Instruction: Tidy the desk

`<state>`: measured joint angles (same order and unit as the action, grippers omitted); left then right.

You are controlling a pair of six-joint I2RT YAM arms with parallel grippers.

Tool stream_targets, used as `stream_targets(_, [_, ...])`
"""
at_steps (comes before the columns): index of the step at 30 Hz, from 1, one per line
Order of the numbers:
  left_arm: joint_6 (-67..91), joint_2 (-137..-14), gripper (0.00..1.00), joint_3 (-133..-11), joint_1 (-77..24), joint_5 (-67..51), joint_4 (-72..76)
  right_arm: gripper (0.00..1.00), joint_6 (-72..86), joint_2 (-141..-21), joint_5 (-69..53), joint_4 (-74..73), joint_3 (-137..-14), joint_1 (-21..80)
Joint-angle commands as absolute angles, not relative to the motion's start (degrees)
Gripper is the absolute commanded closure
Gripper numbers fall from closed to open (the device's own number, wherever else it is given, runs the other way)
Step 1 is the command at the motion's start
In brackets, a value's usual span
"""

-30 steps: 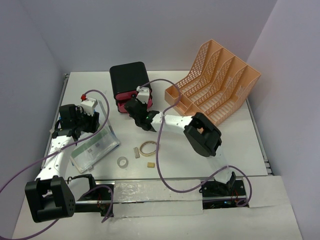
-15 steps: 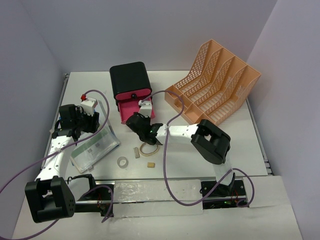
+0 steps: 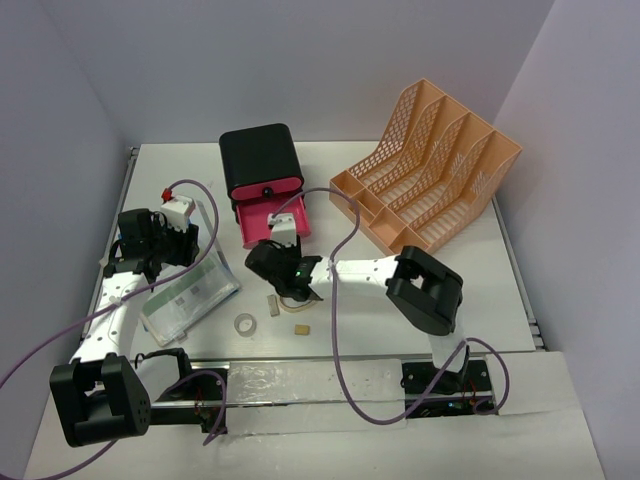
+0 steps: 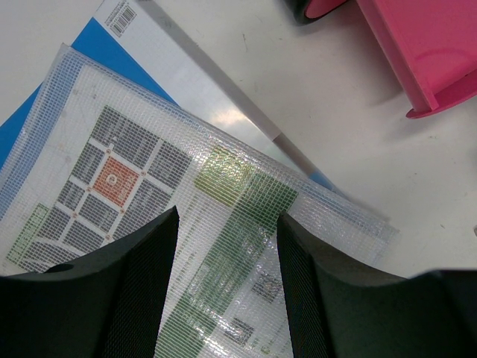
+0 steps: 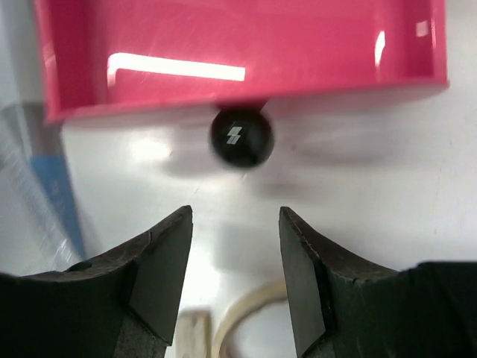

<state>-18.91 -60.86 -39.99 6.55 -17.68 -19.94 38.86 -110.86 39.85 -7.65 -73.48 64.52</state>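
Observation:
The white desk holds a black drawer box whose lower pink drawer stands pulled out. In the right wrist view the drawer and its black knob lie just ahead of my right gripper, which is open, empty and apart from the knob. In the top view the right gripper hovers in front of the drawer. My left gripper is open above a clear mesh pouch holding a printed sheet, on a blue folder.
A peach mesh file rack stands at the back right. A thin roll of beige tape, a small beige stick, a tape roll and a beige eraser lie in front of the drawer. The pouch lies at the left.
The right gripper pulled the pink drawer out of the black box, then let go of the knob and drew back toward the near edge. The left arm has not moved.

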Motion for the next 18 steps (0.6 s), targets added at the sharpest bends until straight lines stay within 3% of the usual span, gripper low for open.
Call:
stream_targets(1, [-19.8,-59.6,0.38,-41.1,6.9,-19.3,-19.7,0.4,35.7,-101.4,39.8,-12.9,-70.7,68.5])
stream_targets(8, [-20.1,-59.6,0.38,-41.0,6.9,-20.2,-20.2,0.37,23.2,-94.1,10.7,-14.8,-61.1,70.1])
stream_targets(15, [-20.7,-59.2,0.37,-40.8,7.0,-19.6,-21.0,0.37,19.4,-93.1,6.2,-19.1,-58.0,72.4])
stream_targets(18, [-22.1,-59.2,0.3,-40.2,7.0,-16.8,-21.7,0.37,18.6,-94.8,6.1,-21.1,-59.0,72.8])
